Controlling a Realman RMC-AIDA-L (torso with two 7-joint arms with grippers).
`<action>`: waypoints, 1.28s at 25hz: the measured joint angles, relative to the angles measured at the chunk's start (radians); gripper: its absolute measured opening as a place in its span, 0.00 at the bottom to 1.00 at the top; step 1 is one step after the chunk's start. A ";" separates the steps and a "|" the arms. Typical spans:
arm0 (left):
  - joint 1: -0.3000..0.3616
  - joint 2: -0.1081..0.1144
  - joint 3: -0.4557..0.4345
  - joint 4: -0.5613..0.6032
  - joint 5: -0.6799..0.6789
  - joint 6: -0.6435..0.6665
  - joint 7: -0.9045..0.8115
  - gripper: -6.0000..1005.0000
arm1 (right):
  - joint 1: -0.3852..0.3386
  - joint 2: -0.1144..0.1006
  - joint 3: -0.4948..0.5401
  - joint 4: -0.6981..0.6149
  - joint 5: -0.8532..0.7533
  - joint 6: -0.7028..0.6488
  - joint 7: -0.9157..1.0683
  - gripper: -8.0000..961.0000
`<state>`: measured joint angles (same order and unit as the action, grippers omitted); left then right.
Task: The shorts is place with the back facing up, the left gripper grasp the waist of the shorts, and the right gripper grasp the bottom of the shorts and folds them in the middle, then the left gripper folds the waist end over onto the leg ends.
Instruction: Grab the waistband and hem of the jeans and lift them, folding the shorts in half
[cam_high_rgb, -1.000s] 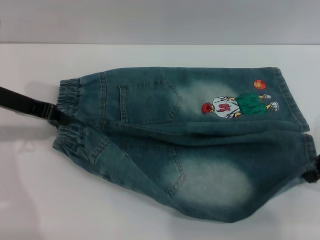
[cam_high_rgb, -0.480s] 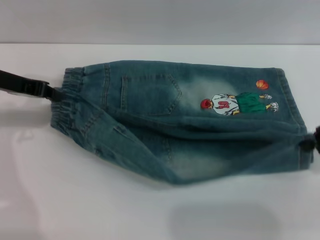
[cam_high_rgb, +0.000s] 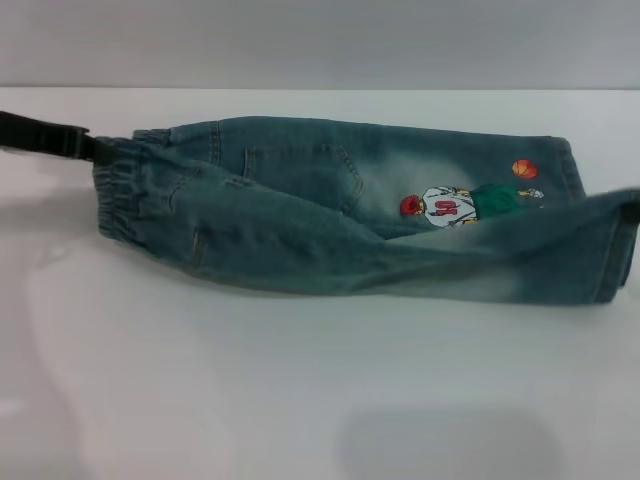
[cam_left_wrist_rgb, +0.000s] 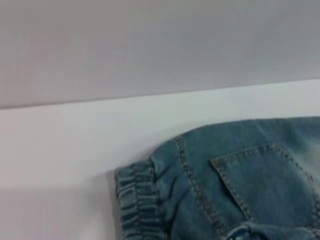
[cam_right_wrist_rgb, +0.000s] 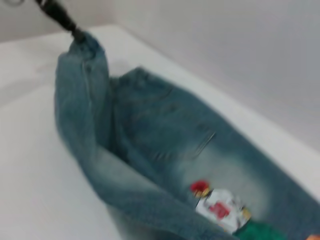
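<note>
A: Where are the denim shorts (cam_high_rgb: 350, 215)?

B: On the white table (cam_high_rgb: 300, 400), stretched from nine o'clock to three o'clock in the head view. The near half is lifted and draped over toward the far half, which lies flat with its back pocket (cam_high_rgb: 305, 175) and an embroidered basketball-player patch (cam_high_rgb: 455, 207) facing up.

A: And the left gripper (cam_high_rgb: 95, 148)?

B: At about ten o'clock, pinched closed on the elastic waistband (cam_high_rgb: 125, 195), holding that end off the table.

A: The right gripper?

B: Only a dark sliver shows at the three o'clock edge, beside the raised leg hem (cam_high_rgb: 615, 250). Its fingers are pinched closed on the cloth.

A: Anything from the wrist views?

B: The left wrist view shows the flat waistband and pocket; the right wrist view shows the lifted fold hanging from the left gripper.
</note>
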<state>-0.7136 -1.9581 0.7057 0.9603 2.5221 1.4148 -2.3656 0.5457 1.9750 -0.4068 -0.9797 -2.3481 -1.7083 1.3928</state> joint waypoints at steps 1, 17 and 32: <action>-0.003 -0.003 0.000 0.001 0.000 -0.007 0.001 0.09 | -0.007 0.001 0.001 -0.001 0.023 0.008 -0.005 0.07; -0.022 -0.063 0.009 0.011 -0.009 -0.226 0.005 0.10 | -0.034 0.011 0.019 0.087 0.179 0.262 -0.018 0.10; -0.050 -0.098 0.147 -0.089 -0.011 -0.461 0.006 0.12 | 0.030 0.061 -0.052 0.183 0.190 0.549 -0.045 0.12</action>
<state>-0.7638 -2.0558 0.8522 0.8710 2.5107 0.9536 -2.3595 0.5755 2.0362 -0.4592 -0.7965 -2.1577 -1.1594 1.3475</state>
